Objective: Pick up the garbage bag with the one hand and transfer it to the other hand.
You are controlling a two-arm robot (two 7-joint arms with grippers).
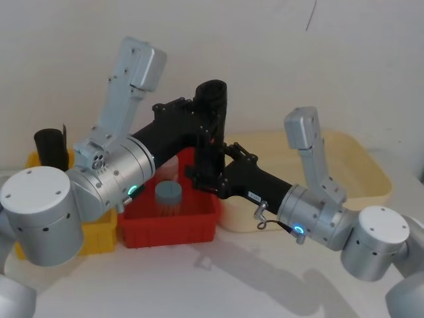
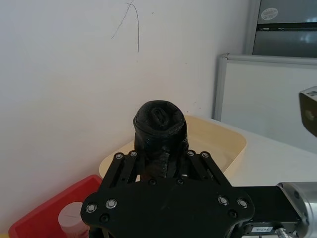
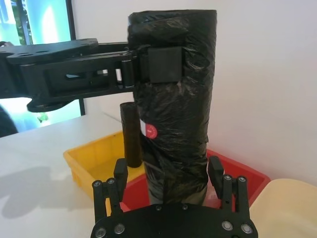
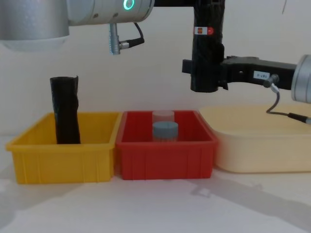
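I have the garbage bag (image 3: 173, 99) upright in the air, its red-and-white label band showing partway down. The left gripper (image 2: 161, 157) has its jaws clamped on the roll's upper part. Below that grip, the right gripper (image 3: 168, 171) straddles the roll's lower end, its jaws spread wider than the roll with a gap on one side. Beneath both sets of jaws a red bin (image 4: 165, 160) holds a grey-capped jar (image 4: 165, 130). Out past the left gripper's side, a yellow bin (image 4: 63, 160) holds a plain black roll (image 4: 65, 111). Under the right arm a cream tray (image 4: 262, 150) rests on the table (image 4: 155, 208).
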